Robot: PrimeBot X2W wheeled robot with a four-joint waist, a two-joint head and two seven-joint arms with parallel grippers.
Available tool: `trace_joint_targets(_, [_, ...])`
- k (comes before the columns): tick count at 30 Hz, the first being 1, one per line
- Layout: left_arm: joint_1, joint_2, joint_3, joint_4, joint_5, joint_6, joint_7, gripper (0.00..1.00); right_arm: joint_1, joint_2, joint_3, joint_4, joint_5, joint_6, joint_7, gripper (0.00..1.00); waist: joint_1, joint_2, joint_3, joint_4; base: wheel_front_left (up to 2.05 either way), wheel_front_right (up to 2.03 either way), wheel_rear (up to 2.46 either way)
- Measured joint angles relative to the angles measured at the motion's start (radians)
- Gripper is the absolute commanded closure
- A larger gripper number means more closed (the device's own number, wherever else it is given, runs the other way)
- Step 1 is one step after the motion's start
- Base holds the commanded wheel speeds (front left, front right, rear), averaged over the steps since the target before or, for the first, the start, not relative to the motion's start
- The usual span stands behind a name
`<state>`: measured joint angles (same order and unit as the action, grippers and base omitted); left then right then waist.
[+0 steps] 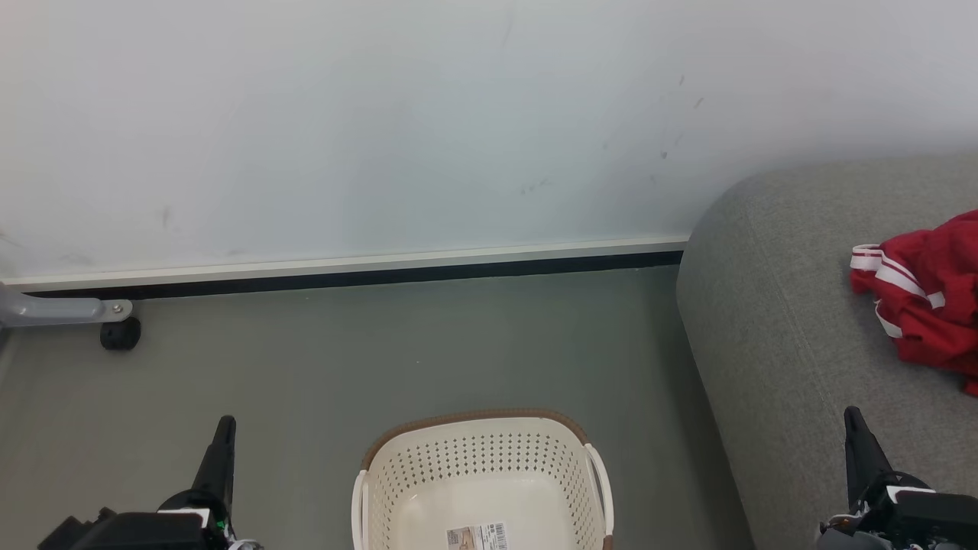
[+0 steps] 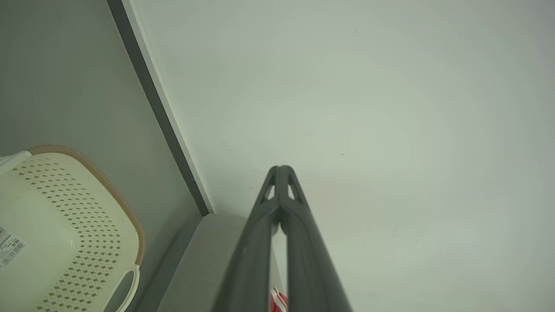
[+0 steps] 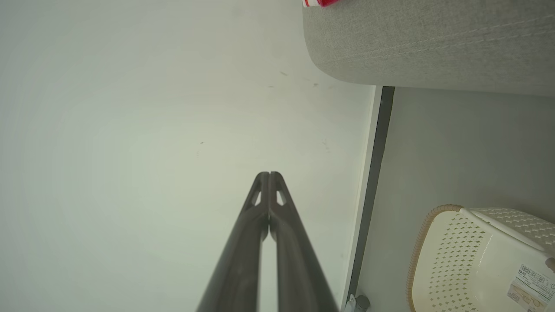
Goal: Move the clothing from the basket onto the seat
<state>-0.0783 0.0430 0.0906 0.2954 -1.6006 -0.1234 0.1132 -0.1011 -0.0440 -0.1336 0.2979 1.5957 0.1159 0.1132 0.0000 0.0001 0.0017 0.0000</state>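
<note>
The cream basket (image 1: pixel 481 458) with a brown rim stands on the floor at the bottom centre of the head view, with a paper label on its bare bottom; it also appears as basket (image 2: pixel 86 234) and basket (image 3: pixel 459 255). Red clothing (image 1: pixel 924 294) with white stripes lies crumpled on the grey seat (image 1: pixel 772 321) at the right; a red scrap of clothing (image 3: pixel 318 2) and clothing (image 2: pixel 277 302) peeks in the wrist views. My left gripper (image 1: pixel 225 425) is shut left of the basket, seen shut as left gripper (image 2: pixel 281 168). My right gripper (image 1: pixel 850 416) is shut over the seat's front, seen as right gripper (image 3: pixel 269 174).
A pale wall with a white skirting board (image 1: pixel 344 263) runs behind the grey floor. A grey metal leg with a black caster (image 1: pixel 121 333) sits at the far left by the wall. Open floor lies between the basket and the wall.
</note>
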Motion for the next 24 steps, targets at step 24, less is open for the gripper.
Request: trace_joint_targets(24, [0.000,0.000,0.000,0.000,0.000,0.000,0.000,1.00,0.000,0.000,0.000,0.000,0.000,0.001,0.000,1.00,0.0000,0.0000,0.000,0.000,0.00,0.00,0.00])
